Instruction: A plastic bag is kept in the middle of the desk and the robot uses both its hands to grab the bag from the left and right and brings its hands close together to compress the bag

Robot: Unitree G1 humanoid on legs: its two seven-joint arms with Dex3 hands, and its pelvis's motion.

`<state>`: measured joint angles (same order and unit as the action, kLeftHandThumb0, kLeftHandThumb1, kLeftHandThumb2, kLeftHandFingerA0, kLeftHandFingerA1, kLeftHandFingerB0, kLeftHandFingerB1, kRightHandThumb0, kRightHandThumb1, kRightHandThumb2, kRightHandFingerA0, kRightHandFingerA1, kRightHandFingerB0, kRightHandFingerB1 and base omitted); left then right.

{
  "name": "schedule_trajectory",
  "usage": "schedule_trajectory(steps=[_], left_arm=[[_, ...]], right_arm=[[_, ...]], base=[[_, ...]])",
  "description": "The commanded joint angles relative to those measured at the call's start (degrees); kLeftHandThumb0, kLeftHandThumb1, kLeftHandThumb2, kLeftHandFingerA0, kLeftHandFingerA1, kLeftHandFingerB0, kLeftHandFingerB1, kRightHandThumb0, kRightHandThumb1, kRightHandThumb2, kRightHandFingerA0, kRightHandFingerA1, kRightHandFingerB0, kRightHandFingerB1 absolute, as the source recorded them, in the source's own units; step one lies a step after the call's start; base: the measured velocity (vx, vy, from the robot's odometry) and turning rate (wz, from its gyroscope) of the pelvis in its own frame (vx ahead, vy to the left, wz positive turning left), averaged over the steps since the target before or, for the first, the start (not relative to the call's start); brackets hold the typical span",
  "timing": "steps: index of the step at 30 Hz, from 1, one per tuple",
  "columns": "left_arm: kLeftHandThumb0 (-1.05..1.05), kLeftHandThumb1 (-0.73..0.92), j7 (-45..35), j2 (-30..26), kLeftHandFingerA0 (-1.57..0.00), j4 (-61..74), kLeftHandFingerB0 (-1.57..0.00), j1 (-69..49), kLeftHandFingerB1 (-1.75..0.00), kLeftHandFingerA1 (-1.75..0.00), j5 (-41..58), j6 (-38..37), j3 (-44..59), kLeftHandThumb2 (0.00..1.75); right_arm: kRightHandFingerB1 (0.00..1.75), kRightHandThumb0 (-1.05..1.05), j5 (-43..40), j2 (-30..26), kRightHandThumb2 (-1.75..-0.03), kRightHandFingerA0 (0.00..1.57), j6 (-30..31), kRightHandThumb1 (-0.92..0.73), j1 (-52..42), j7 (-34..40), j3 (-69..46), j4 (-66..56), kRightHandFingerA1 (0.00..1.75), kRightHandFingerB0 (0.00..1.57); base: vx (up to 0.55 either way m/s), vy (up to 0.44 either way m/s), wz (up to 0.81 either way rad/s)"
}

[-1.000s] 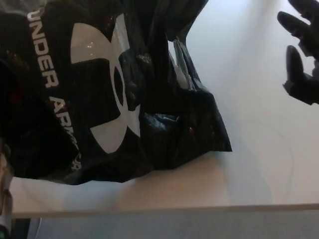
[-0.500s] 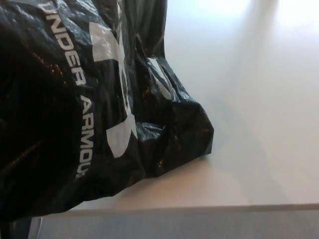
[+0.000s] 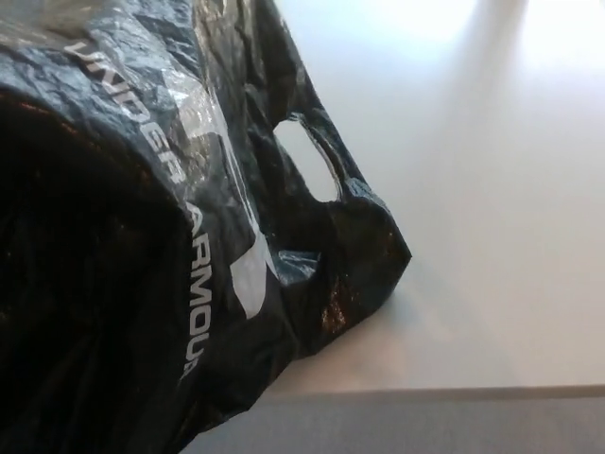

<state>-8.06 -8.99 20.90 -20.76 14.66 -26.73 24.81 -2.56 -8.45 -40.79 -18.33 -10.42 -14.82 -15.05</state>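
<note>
- A black plastic bag [image 3: 142, 265] with white lettering fills the left of the head view, crumpled and bulging close to the camera.
- Its cut-out handle hole [image 3: 310, 163] shows the white desk [image 3: 473, 189] behind it.
- The bag's lower corner rests near the desk's front edge.
- What's inside it can't be seen.
- Neither hand is in view, so I cannot tell their grip.
</note>
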Motion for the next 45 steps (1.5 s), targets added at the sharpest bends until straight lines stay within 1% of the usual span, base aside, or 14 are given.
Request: schedule_trajectory(steps=[1,3,8,14,17,22,25,29,30,32,34,43,44,45], left_arm=[[-0.35,0.53,-0.1,0.1,0.0,-5.1,0.0,7.2,-0.48,-0.49,-1.3,-5.6,-1.0,1.13],[-0.89,0.85,1.4,0.1,-0.05,-6.9,-0.07,12.3,-0.32,-0.44,-4.4,-4.6,-2.5,1.19],[-0.85,0.82,5.5,1.9,-0.02,-16.8,-0.12,32.6,-0.4,-0.43,-11.5,4.4,-11.3,1.19],[-0.76,0.77,7.4,5.3,-0.09,-30.1,-0.03,44.1,-0.41,-0.48,-16.3,6.6,-18.0,1.17],[-0.35,0.54,8.9,7.6,-0.01,-39.9,0.0,50.3,-0.49,-0.5,-18.4,5.3,-21.2,1.14],[-0.86,0.86,8.4,9.6,-0.07,-51.9,-0.02,57.6,-0.36,-0.45,-19.1,8.5,-25.3,1.2],[-0.36,0.49,8.3,10.1,-0.01,-56.8,0.0,59.9,-0.48,-0.5,-19.4,7.7,-26.8,1.12],[-0.86,0.92,4.9,9.9,-0.19,-49.6,-0.15,53.8,-0.28,-0.35,-19.5,8.3,-31.2,0.76],[-0.84,0.92,4.5,8.3,-0.27,-45.8,-0.22,51.0,-0.31,-0.4,-20.3,7.2,-31.8,0.76],[-0.7,0.81,2.0,5.0,-0.48,-36.2,-0.29,45.0,-0.48,-0.61,-19.8,8.4,-32.2,1.21],[-0.79,0.92,1.2,1.9,-0.55,-28.7,-0.41,40.4,-0.39,-0.51,-20.1,8.1,-31.0,0.76],[-0.88,0.92,-3.8,-9.2,-0.3,-9.9,-0.23,27.5,-0.32,-0.4,-18.2,16.3,-25.0,0.76],[-0.87,0.92,-7.0,-12.8,-0.26,-8.1,-0.21,25.6,-0.32,-0.41,-15.9,17.1,-23.4,0.77],[-0.92,0.79,-12.1,-17.5,-0.15,-7.3,-0.17,21.5,-0.36,-0.42,-9.7,15.2,-19.9,0.91]], right_arm=[[0.1,-0.92,-0.2,-0.2,-1.11,0.0,-9.6,-0.71,-2.3,-1.2,2.5,-2.5,0.09,0.0],[0.16,-0.89,0.5,0.1,-0.67,0.0,-10.4,-0.87,-2.1,-0.7,2.9,-2.6,0.25,0.0],[0.09,-0.92,3.7,1.3,-1.15,0.0,-14.5,-0.77,-3.0,0.0,3.7,-3.4,0.09,0.0],[0.15,-0.86,2.5,1.2,-0.67,0.0,-14.3,-0.89,-6.2,-0.6,5.4,-5.1,0.24,0.0],[0.11,-0.92,2.4,1.5,-1.14,0.0,-13.7,-0.75,-6.5,-0.4,6.0,-5.7,0.1,0.0],[0.16,-0.86,1.5,1.5,-0.67,0.0,-12.8,-0.87,-6.4,-0.6,8.5,-6.2,0.25,0.0],[0.17,-0.87,1.5,1.7,-0.67,0.0,-11.7,-0.87,-6.6,-0.6,10.1,-7.0,0.25,0.0],[0.18,-0.87,1.6,1.0,-0.67,0.0,-10.7,-0.89,-6.7,-0.5,10.2,-8.0,0.25,0.0],[0.13,-0.91,1.7,1.0,-1.13,0.0,-9.9,-0.73,-6.8,-0.2,10.0,-8.4,0.11,0.0],[0.13,-0.92,0.9,0.6,-1.12,0.01,-9.2,-0.73,-7.6,-0.2,9.7,-9.1,0.12,0.01],[0.13,-0.92,0.5,0.7,-1.12,0.02,-9.6,-0.73,-7.8,-0.1,9.9,-8.8,0.13,0.01],[0.11,-0.93,-0.2,0.4,-1.11,0.07,-9.6,-0.72,-9.9,-0.5,10.9,-9.5,0.13,0.06],[0.2,-0.87,0.5,0.8,-0.65,0.01,-10.2,-0.88,-10.3,-0.5,11.3,-9.2,0.28,0.0],[0.11,-0.93,0.3,0.6,-1.11,0.08,-10.8,-0.72,-11.4,-0.7,11.7,-9.0,0.13,0.07]], base=[[0.0,0.0,0.0],[0.0,-0.001,0.03],[0.0,0.0,0.0],[0.0,0.0,0.0],[0.0,0.0,0.0],[0.0,0.0,0.0],[0.0,0.0,0.0],[0.0,0.0,0.0],[0.0,0.0,0.0],[0.0,0.0,0.0],[0.0,0.0,0.0],[0.0,0.0,0.0],[0.0,0.0,0.0],[0.0,0.0,0.0]])
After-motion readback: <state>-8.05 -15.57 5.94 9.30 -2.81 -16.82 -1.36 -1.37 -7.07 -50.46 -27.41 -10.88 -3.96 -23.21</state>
